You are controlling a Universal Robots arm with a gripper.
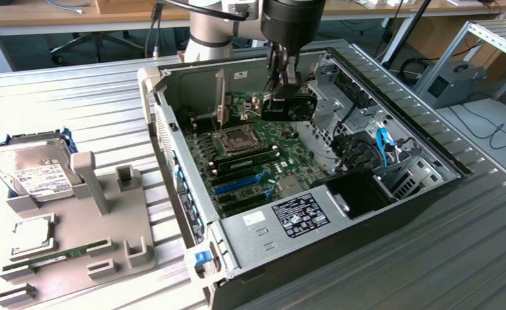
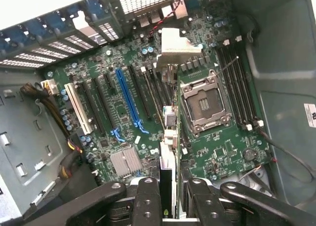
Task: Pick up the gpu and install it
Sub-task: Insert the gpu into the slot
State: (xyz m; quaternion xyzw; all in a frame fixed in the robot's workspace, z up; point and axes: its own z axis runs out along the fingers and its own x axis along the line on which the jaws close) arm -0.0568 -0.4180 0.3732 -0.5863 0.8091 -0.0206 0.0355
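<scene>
Inside the open computer case [image 1: 365, 258], over the motherboard [image 2: 210, 157]: gpu [image 2: 170, 132] held upright, edge-on, between the fingers of the gripper [image 2: 170, 201], jaws part-closed and gripping it. Slim dark card, greenish along its edge, with a pale metal bracket at the far end. Both faces hidden from the wrist camera. Near end covered by fingers. Cannot tell whether the lower edge touches a slot.

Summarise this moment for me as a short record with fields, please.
gripper: shut on the gpu, inside the open computer case
gpu pose: on edge, bracket end toward the case's vented back wall
gpu position: over the expansion slots beside the CPU socket
seated in slot: cannot tell
holder tray: outside the case at the exterior view's left, carrying the hard drive and memory stick
</scene>
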